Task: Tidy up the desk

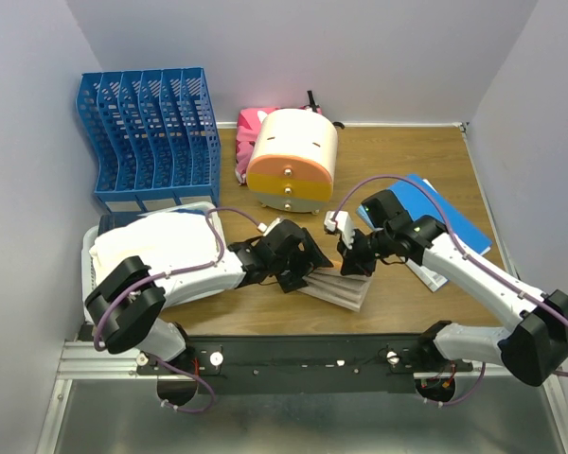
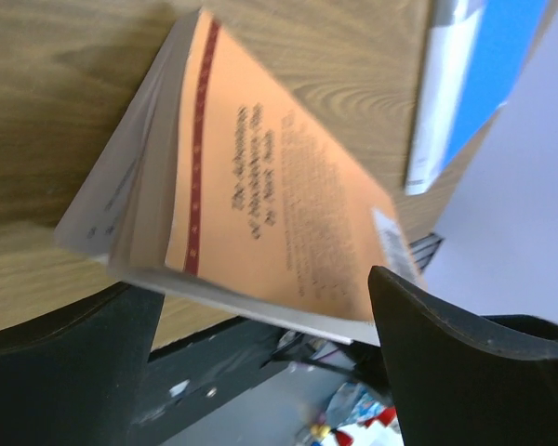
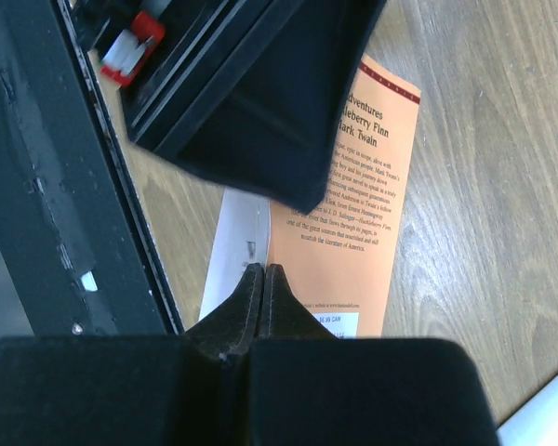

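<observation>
Bench (image 1: 407, 156) is cluttered. The step in hand looks like picking up the orange paperback (image 2: 279, 214), which is tilted up at front centre near the rail, on top of white sheets (image 3: 237, 232). Left gripper (image 1: 301, 263): jaws wide apart, the book's near edge between them, nothing held. Right gripper (image 3: 263, 274): jaws pressed together, tips at the seam between cover and sheet, the book's edge pinched. To do it well, keep the closed right tips gripping that edge. Keep only the book raised, then close the left jaws across its thickness, square to the spine. Risk: sheets dragging along. Likely home: blue file rack (image 1: 147, 137), back left of the bench.
</observation>
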You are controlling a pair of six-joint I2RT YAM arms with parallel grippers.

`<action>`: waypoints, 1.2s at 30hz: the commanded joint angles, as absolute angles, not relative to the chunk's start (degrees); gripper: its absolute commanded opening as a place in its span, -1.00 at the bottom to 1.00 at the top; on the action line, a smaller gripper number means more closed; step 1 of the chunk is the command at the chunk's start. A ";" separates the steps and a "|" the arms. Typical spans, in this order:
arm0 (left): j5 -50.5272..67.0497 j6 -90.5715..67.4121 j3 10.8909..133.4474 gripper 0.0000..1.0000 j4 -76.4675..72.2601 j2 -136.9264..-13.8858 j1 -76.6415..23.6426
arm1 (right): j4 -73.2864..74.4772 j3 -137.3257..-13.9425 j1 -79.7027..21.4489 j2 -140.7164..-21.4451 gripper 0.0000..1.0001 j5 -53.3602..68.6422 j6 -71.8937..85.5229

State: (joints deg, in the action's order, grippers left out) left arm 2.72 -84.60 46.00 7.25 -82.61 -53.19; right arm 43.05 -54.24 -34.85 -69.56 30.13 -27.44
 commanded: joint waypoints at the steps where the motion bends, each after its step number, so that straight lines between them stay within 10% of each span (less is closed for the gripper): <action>1: 4.93 -82.44 50.80 0.97 16.42 -82.89 -54.40 | 40.08 -53.79 -34.72 -70.57 -0.99 30.15 -25.67; 27: -7.38 -84.90 52.03 0.74 13.81 -86.57 -54.84 | 39.11 -53.26 -34.72 -71.19 -0.99 31.20 -24.26; 36: -10.10 -80.78 52.56 -0.56 11.42 -87.89 -54.76 | 40.69 -53.35 -34.80 -70.75 -0.99 33.31 -25.22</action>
